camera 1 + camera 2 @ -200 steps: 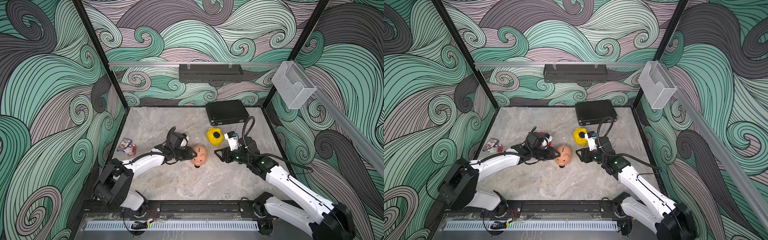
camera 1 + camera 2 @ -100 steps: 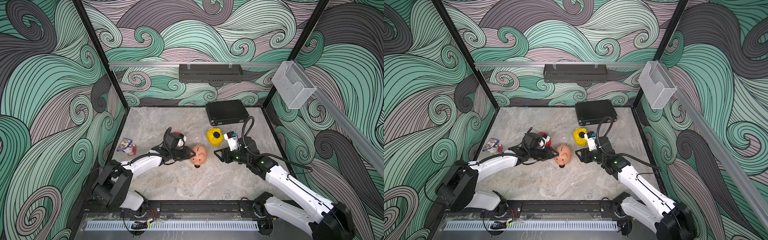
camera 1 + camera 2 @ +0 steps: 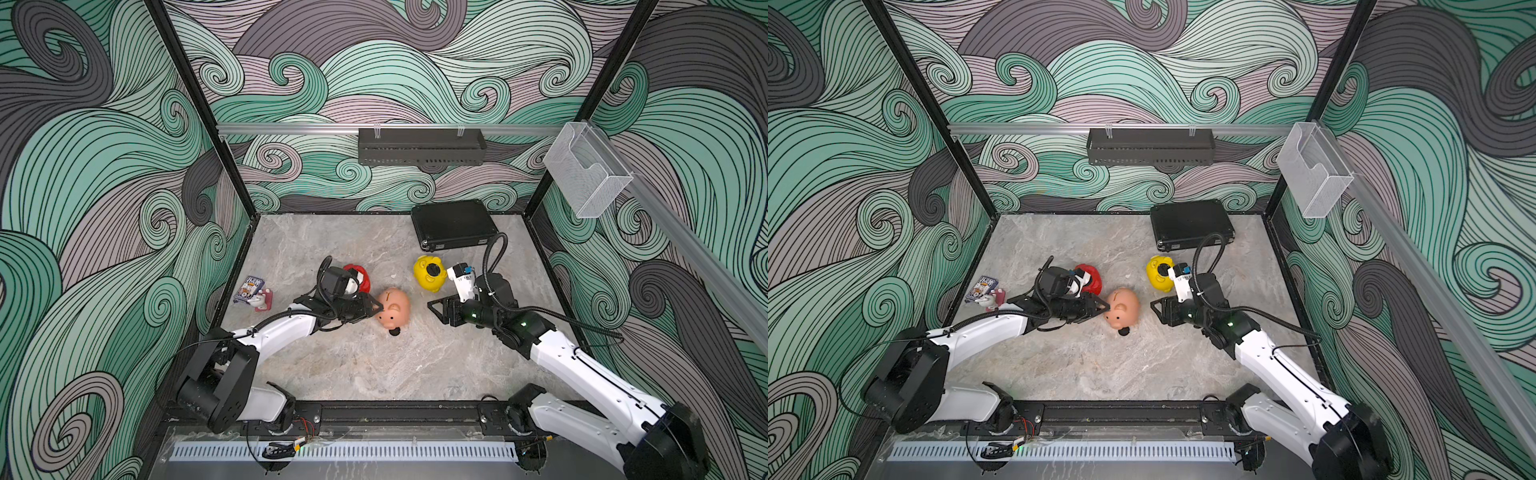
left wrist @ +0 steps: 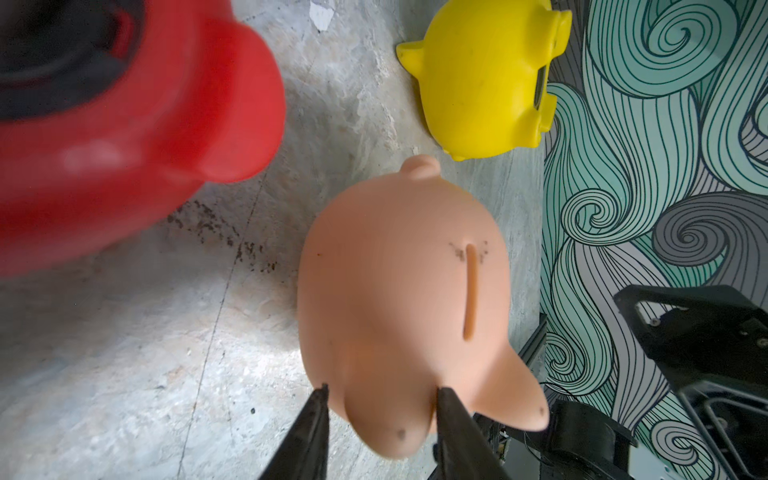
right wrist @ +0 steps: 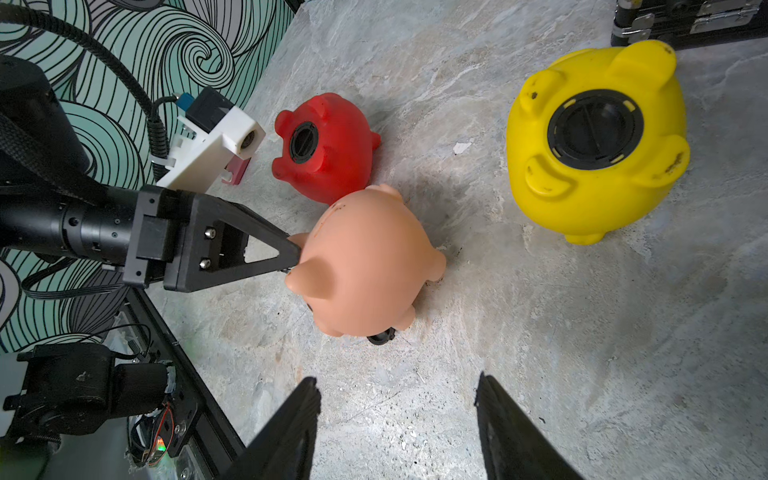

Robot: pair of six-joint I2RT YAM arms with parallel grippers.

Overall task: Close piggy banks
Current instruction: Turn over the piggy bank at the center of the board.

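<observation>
The peach-pink piggy bank [image 3: 395, 309] [image 3: 1123, 307] [image 5: 365, 266] lies mid-table, its back slot showing in the left wrist view [image 4: 399, 291]. My left gripper [image 3: 378, 307] [image 4: 380, 390] [image 5: 293, 253] is shut on one of its ears. A loose black plug [image 3: 395, 331] [image 5: 380, 337] lies against the pig's near side. The red piggy bank [image 3: 360, 275] [image 5: 328, 145] and the yellow piggy bank [image 3: 428, 274] [image 5: 594, 158] lie belly up, each with a black plug in its hole. My right gripper [image 3: 434, 309] [image 5: 397, 380] hangs open and empty just right of the pink pig.
A black rectangular case [image 3: 453, 224] lies at the back right, close behind the yellow pig. A small card box [image 3: 249, 286] and a little pink-and-white item [image 3: 264, 300] sit by the left wall. A clear bin [image 3: 586, 170] hangs on the right rail.
My left gripper's jaws have narrowed onto the pink pig's ear, and the left wrist has shifted slightly, uncovering more of the red pig. The right arm has not moved.
</observation>
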